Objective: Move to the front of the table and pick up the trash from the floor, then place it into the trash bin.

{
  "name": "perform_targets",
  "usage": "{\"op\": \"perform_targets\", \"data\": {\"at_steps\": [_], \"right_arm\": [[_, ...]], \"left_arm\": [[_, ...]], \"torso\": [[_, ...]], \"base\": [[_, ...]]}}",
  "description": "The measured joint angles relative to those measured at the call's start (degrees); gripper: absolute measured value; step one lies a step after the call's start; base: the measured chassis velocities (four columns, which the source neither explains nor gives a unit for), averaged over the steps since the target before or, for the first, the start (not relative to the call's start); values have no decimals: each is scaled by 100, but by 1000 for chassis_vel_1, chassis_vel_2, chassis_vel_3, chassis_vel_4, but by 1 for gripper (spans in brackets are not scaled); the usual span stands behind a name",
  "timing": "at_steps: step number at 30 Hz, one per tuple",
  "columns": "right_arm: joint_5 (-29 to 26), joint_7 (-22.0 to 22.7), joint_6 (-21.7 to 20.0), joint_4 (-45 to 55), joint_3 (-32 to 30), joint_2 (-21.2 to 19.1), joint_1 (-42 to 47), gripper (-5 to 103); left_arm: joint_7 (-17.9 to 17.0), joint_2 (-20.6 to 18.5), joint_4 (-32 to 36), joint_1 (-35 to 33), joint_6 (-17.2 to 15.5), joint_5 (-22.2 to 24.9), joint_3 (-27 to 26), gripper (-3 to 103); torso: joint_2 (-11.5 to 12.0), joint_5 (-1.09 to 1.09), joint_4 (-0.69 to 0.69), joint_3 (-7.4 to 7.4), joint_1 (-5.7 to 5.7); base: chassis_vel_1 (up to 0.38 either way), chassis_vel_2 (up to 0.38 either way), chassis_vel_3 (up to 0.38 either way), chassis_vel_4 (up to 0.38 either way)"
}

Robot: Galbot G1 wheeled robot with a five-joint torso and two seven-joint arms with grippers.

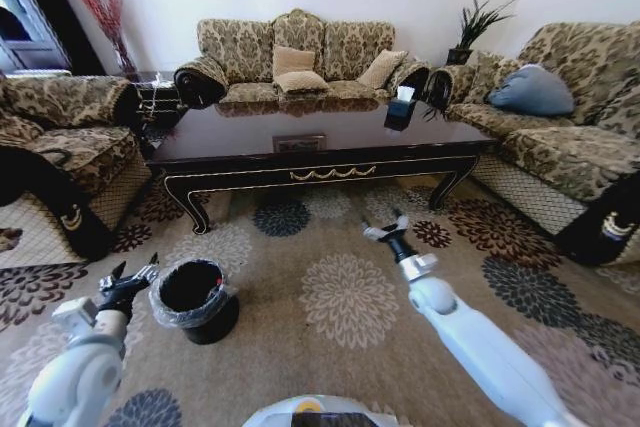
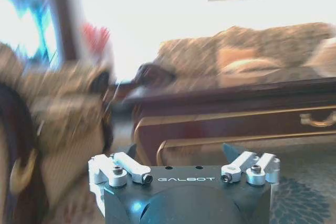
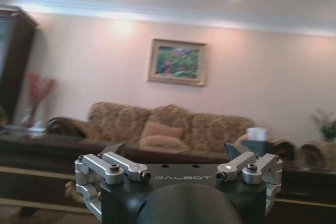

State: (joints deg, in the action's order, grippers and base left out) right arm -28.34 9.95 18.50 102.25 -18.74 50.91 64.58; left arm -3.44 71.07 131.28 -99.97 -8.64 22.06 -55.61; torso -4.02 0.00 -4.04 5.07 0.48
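Trash bin (image 1: pixel 195 299) on rug, just beside left gripper (image 1: pixel 135 276), fingers apart

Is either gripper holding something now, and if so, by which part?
Nothing is held. The left gripper is open beside the trash bin; the right gripper is open above the carpet.

The left wrist view blurs the table (image 2: pixel 220 108); the trash bin's (image 1: pixel 196 292) inside stays dark in the head view.
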Motion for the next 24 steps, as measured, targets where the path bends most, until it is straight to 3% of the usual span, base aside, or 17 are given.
{"op": "perform_targets", "data": {"at_steps": [1,3,5,8,14,20,24], "right_arm": [[0,0,0,0,0,0,0,100],[-4,139,-185,442,-522,56,597,100],[64,263,-362,897,-941,164,1221,100],[230,462,-576,1380,-1186,289,1742,100],[569,627,-927,2132,-1476,776,2427,100],[821,54,-519,2232,-1672,1371,2784,100],[1044,-240,-322,2191,-1745,1562,3030,100]], "left_arm": [[0,0,0,0,0,0,0,92],[450,451,114,-282,778,-822,76,99],[648,865,204,-561,1403,-1218,225,99],[646,1169,295,-762,1611,-1313,367,100],[549,1408,284,-838,1737,-1462,337,100],[516,1409,247,-796,1670,-1207,309,100],[431,1396,186,-673,1574,-1147,390,100]], "torso": [[0,0,0,0,0],[0,1,5,0,0],[0,1,2,0,0],[0,3,1,0,0],[0,-1,6,0,0],[1,1,4,1,0],[2,0,2,1,1]], "base": [[0,0,0,0],[0,0,0,0],[0,0,0,0],[0,0,0,0],[0,0,0,0],[0,0,0,0],[0,0,0,0]]}}
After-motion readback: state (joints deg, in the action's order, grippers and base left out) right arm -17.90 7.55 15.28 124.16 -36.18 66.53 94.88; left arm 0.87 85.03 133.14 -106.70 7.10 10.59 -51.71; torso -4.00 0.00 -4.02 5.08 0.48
